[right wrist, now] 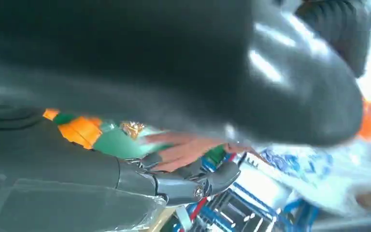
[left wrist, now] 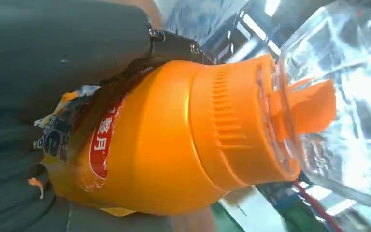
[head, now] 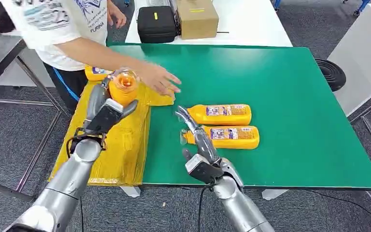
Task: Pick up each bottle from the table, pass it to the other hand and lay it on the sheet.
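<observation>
Your left hand [head: 107, 112] grips a bottle [head: 123, 87] above the yellow sheet [head: 121, 150], so laying it down looks next. Right hand [head: 200, 145] hangs spread at 8 o'clock of two table bottles [head: 224, 125]; watch the person's hand [head: 162, 79].

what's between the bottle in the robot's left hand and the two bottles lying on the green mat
In the head view, a person's hand reaches in over the yellow sheet's edge.
</observation>
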### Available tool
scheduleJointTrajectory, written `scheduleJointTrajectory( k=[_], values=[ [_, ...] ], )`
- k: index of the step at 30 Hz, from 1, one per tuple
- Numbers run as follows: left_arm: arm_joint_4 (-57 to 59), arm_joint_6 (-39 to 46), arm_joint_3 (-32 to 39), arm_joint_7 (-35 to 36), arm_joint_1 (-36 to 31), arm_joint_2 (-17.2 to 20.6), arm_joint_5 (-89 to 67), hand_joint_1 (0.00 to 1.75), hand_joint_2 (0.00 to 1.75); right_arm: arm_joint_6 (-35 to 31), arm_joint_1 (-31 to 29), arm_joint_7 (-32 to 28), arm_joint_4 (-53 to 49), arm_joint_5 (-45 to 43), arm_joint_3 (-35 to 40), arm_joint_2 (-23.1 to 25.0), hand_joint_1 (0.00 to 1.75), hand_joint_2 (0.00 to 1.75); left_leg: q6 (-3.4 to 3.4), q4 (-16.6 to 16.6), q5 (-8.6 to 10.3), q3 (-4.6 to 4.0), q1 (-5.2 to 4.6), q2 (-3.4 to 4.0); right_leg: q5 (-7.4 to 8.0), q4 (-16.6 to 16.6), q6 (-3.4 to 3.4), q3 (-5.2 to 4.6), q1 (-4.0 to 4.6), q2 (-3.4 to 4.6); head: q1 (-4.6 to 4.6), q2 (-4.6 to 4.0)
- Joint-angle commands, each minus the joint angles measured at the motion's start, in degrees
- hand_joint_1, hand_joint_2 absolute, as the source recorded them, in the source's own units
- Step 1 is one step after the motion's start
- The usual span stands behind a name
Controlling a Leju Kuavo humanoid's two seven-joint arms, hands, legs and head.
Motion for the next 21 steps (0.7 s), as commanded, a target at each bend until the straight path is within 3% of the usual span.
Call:
scheduleJointTrajectory(
  k=[1,7,10,14,15,21],
  values=[
    [5.5,0.2,-0.1,1.5,-6.8,3.0,-3.7,1.75,1.75,0.6,1.5,0.0,-6.2,-2.3,-1.6,-3.4,0.00,0.00,-0.01,0.0,-0.12,0.23,0.04,-0.01,-0.12,0.0,-0.16,0.29,0.08,-0.10,-0.02,0.00],
    [5.5,0.2,-0.1,1.5,-6.8,3.0,-3.7,1.75,1.75,0.6,1.5,0.0,-6.2,-2.3,-1.6,-3.4,0.00,0.00,-0.03,0.0,-0.11,0.22,0.03,0.01,-0.11,0.0,-0.16,0.26,0.07,-0.07,-0.02,0.00],
    [9.2,-0.7,-6.3,6.2,-11.3,5.3,-19.3,1.75,1.75,-0.3,2.4,0.0,-8.9,-5.1,-4.0,-3.2,0.00,0.00,-0.02,0.0,-0.03,0.07,0.00,0.03,-0.03,0.0,-0.08,0.08,0.03,-0.01,-0.02,0.00],
    [24.8,-11.6,-16.2,7.0,-18.7,4.4,-31.3,1.75,1.75,1.8,4.2,0.0,-12.8,-5.6,-7.1,-3.5,0.00,0.00,-0.02,0.1,-0.06,0.10,0.05,-0.18,-0.12,0.1,-0.14,0.15,0.08,-0.26,-0.02,0.00],
    [27.1,-13.1,-17.1,6.4,-19.3,4.1,-31.8,1.75,1.75,2.0,4.5,0.0,-13.2,-5.8,-7.2,-3.5,0.00,1.75,0.00,0.0,0.00,0.05,0.03,-0.25,-0.09,0.0,-0.09,0.13,0.06,-0.31,0.00,0.00],
    [40.2,-22.4,-25.0,4.7,-23.0,2.1,-37.0,1.75,1.75,3.7,5.4,0.0,-14.9,-7.5,-8.1,-2.9,0.00,1.75,-0.01,0.0,-0.06,0.17,-0.03,-0.03,-0.05,0.0,-0.09,0.19,0.00,-0.08,0.00,0.00]
  ],
)
